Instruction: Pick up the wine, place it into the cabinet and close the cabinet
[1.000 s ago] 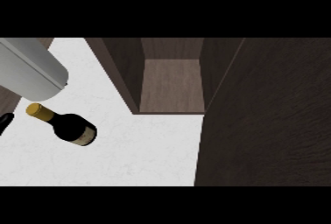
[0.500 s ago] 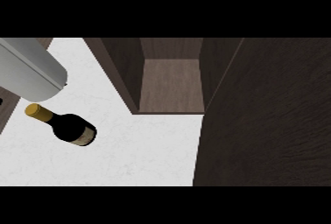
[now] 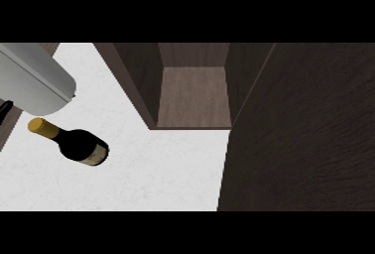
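One wine bottle lay on the white tabotop's left beside one open cabinet; fingers' state couldn't be told.

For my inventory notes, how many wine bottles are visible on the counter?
1. The wine bottle lies on the white counter at the left, left of the open cabinet. Others could be hidden behind the grey object or out of view.

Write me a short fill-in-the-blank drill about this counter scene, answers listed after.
1. The wine bottle has a ___ cap.
2. The cabinet stands ___, its shelf bare.
3. The bottle rests on the ___ counter.
4. A grey object shows at the view's upper ___.

Answers: gold; open; white; left
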{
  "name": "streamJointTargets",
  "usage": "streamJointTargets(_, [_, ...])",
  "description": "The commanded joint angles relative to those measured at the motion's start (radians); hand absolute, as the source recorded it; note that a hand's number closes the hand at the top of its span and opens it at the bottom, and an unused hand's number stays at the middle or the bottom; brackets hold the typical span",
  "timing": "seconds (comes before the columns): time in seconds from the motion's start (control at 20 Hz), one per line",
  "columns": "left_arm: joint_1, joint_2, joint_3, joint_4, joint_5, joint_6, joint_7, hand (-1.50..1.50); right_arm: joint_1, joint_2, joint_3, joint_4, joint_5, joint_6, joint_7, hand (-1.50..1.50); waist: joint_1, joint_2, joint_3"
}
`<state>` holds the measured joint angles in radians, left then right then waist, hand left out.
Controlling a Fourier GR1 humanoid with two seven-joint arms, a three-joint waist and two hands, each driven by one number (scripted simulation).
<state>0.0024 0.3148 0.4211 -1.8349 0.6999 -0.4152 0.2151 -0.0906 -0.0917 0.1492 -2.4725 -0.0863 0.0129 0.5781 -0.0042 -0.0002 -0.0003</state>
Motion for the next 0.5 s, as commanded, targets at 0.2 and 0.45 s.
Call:
streamJointTargets(0.2, [-0.101, 0.062, 0.033, 0.320, -0.115, -0.115, -0.127, -1.50, 0.043, 0.007, -0.026, -0.049, -0.056, 0.023, -0.017, -1.50, -0.002, 0.001, 0.000])
streamJointTargets(0.45, [-0.166, 0.030, -0.025, 0.501, -0.259, -0.135, -0.241, -1.50, 0.060, 0.001, -0.050, -0.031, -0.093, 0.055, -0.048, -1.50, -0.005, 0.002, 0.000])
